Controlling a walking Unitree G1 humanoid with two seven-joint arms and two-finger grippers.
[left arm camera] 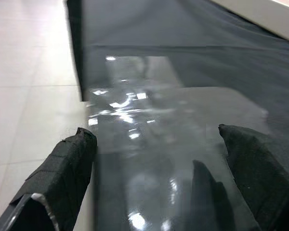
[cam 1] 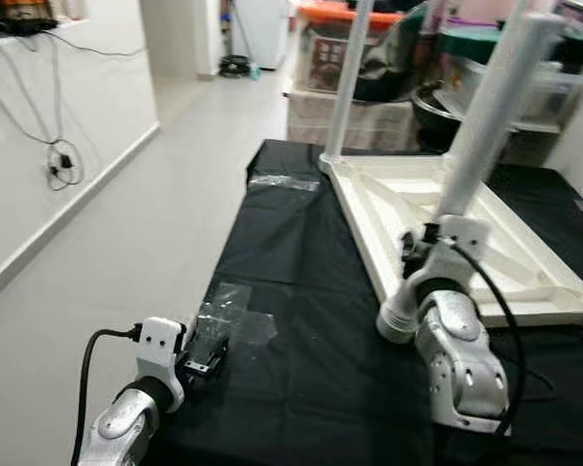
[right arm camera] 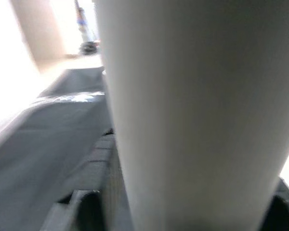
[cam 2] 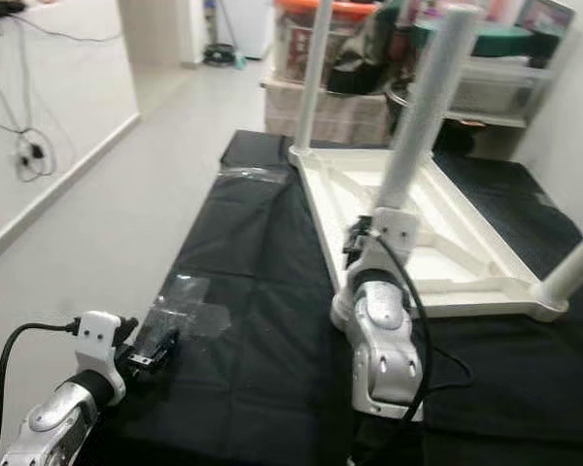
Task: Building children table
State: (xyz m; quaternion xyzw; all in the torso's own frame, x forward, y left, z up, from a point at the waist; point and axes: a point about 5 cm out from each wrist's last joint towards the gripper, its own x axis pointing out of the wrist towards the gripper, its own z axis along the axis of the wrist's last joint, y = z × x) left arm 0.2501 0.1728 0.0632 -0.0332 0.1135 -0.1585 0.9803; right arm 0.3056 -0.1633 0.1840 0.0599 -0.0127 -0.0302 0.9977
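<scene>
A white children's table top (cam 1: pixel 486 228) lies upside down on a black cloth (cam 1: pixel 301 282). Two white legs stand up from it: a far leg (cam 1: pixel 345 87) and a near leg (cam 1: pixel 491 107). A third leg (cam 2: pixel 573 272) leans at the right corner. My right gripper (cam 1: pixel 413 254) is shut on the near leg low down by its base; that leg (right arm camera: pixel 192 106) looms close in the right wrist view. My left gripper (cam 1: pixel 209 357) is open at the cloth's left edge, its fingertips (left arm camera: pixel 70 159) on either side of strips of clear tape stuck flat.
Storage boxes and clutter (cam 1: pixel 355 58) stand behind the cloth. Another strip of clear tape is stuck at the cloth's far left corner. Grey tiled floor (cam 1: pixel 126 243) runs along the left, beside a white wall with hanging cables (cam 1: pixel 63 160).
</scene>
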